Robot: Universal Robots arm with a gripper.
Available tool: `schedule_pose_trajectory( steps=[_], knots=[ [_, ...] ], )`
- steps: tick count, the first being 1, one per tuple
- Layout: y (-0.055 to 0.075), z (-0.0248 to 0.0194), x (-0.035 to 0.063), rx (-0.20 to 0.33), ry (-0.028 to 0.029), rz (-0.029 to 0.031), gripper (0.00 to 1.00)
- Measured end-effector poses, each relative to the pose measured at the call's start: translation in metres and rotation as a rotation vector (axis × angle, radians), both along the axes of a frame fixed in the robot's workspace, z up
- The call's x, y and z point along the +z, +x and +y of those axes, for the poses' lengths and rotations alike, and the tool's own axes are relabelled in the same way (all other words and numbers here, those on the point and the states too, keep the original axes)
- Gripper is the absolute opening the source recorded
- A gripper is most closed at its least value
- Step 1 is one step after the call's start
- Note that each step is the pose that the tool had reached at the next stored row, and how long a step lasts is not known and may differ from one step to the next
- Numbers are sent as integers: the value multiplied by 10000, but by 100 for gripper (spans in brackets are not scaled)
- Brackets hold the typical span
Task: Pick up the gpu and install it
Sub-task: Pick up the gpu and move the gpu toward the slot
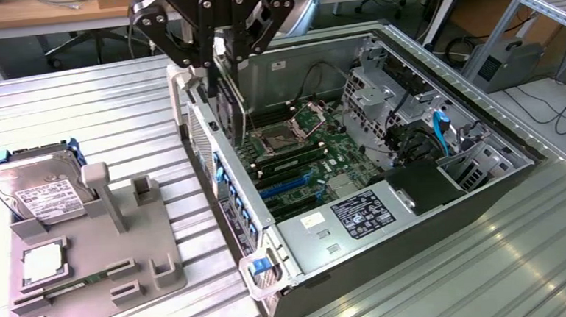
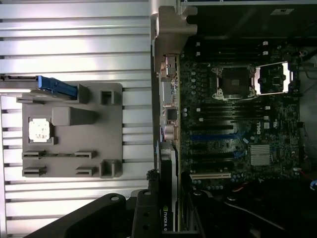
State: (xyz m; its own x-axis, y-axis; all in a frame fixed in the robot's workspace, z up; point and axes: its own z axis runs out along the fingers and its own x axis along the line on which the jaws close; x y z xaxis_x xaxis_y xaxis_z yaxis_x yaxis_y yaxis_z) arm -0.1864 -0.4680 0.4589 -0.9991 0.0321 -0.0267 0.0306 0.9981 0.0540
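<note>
Above the open case (image 1: 445, 231), the fingers (image 1: 246, 43) clamp the gpu (image 1: 229, 110) upright; the wrist view catches its NVIDIA label (image 2: 164, 220).

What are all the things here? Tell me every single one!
gpu: one, dark, upright in the gripper, over the open case.
computer case: one, grey metal, open, on the table.
motherboard: one, green, inside the case.
power supply: one, silver with a label, inside the case.
holder tray: one, grey, on the table at the exterior view's left.
hard drive: one, silver with a blue frame, in the tray.
processor chip: one, pale, on the tray.
memory stick: one, green, slotted in the tray.
table: one, silver, slatted.
gripper: one, black, closed on the gpu.
</note>
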Motion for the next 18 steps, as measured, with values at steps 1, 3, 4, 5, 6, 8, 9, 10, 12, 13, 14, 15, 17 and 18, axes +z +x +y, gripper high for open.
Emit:
schedule_pose_trajectory(
  steps=[1,3,4,5,6,8,9,10,12,13,14,15,17,18],
  knots=[
    [43,0,-1,1,1,-1,27],
    [145,0,0,0,0,0,27],
    [190,1,0,1,0,0,27],
    [227,1,0,1,0,0,27],
    [278,1,0,0,0,0,27],
    [376,1,0,1,1,0,27],
    [420,1,0,1,1,-1,27],
    [461,1,0,0,1,0,27],
    [532,1,0,1,0,0,27],
    [573,1,0,1,0,0,27],
    [606,1,0,1,0,0,27],
    [663,1,0,0,0,0,27],
    [735,1,0,1,1,0,27],
    [764,1,0,1,0,0,27]
  ],
)
